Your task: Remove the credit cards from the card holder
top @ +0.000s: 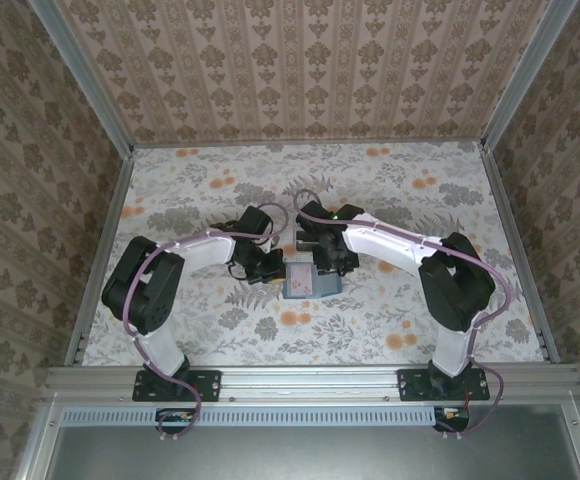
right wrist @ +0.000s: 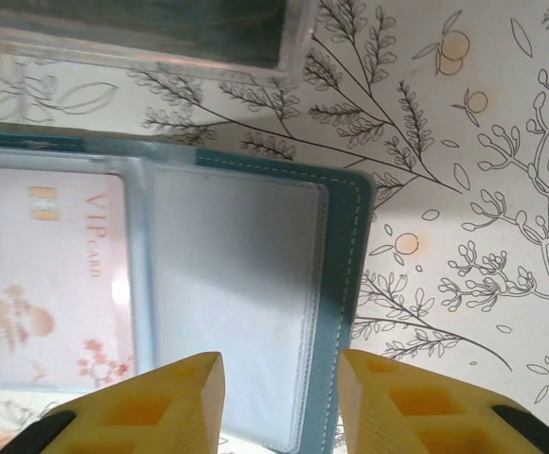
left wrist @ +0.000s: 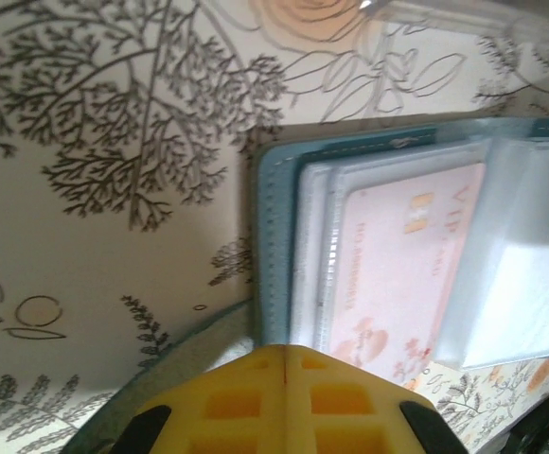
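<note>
Floral-print table (top: 220, 330), patterned walls around. Teal card holder (top: 297, 283) lies open mid-table between the arms, with a pink VIP card (right wrist: 52, 274) in its clear sleeve. Clear box (right wrist: 142, 28) just beyond. Left gripper (left wrist: 284, 364) fingers together at the holder's left edge. Right gripper (right wrist: 282, 371) fingers apart over its right flap.

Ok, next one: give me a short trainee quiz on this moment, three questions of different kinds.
1. True or false: the left fingers are shut together.
2. Which word is printed in large letters on the pink card?
3. The card holder is: A lying open, B folded shut, C standing on edge.
Key: 1 true; 2 VIP; 3 A.
</note>
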Motion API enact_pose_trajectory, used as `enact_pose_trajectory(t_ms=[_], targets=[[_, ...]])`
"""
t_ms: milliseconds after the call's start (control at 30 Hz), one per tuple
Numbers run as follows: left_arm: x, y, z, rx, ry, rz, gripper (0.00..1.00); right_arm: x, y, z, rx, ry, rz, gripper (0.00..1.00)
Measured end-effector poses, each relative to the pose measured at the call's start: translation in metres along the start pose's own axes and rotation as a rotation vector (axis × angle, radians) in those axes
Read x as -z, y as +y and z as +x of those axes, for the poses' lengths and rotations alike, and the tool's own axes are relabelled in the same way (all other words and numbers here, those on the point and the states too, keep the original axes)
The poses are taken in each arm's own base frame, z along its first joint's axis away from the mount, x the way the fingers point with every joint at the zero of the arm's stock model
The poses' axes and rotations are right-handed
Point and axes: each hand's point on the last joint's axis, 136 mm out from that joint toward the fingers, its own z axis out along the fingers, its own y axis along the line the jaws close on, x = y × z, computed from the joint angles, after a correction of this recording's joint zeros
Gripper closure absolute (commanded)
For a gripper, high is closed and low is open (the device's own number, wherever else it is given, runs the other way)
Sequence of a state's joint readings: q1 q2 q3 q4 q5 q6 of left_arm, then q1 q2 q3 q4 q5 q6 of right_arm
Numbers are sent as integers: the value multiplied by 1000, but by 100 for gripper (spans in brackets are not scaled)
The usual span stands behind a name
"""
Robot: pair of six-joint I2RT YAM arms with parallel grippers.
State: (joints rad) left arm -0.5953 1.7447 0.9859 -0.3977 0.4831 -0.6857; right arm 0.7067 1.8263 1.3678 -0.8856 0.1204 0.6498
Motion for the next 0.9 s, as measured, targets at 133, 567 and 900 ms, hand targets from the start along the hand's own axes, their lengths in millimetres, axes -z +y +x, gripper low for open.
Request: enact_pose_trajectory(t_ms=[133, 567, 900], targets=[[2, -9, -5, -12, -13, 17, 97, 7, 10, -3, -8, -14, -68, 68], [-2, -28, -10, -27, -8, 78, 99, -14, 47, -6, -186, 70, -440, 78], [-15, -16, -4, -5, 39, 49, 99, -32, 61, -10, -207, 104, -509, 79]])
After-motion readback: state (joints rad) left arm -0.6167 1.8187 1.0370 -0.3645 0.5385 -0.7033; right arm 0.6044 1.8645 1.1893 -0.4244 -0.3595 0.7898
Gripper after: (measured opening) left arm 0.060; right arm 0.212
